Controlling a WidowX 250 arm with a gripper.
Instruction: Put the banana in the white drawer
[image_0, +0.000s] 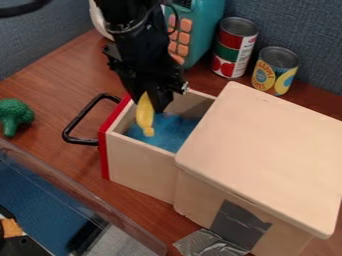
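Yellow and nearly upright, the banana (145, 117) is held near its upper end by the black gripper (150, 104), which is narrowed around it over the opened white drawer (140, 165). By the desk's back edge, two cans (234, 47) (274, 71) are set behind the cabinet (260, 150). Whether the blue lining (172, 131) is touched by the banana's lower tip cannot be told from this slant.

The step in hand is judged to be the lowering and release, with most of the task done. The banana is best kept inside all four drawer walls and brought straight down, so that the rim beside the red front (103, 145) is not caught. The grip should be loosened only once the lining is met, and gently, since a banana let go on end may be tipped against a wall. The gripper is then best lifted straight up, clear of the cabinet's edge
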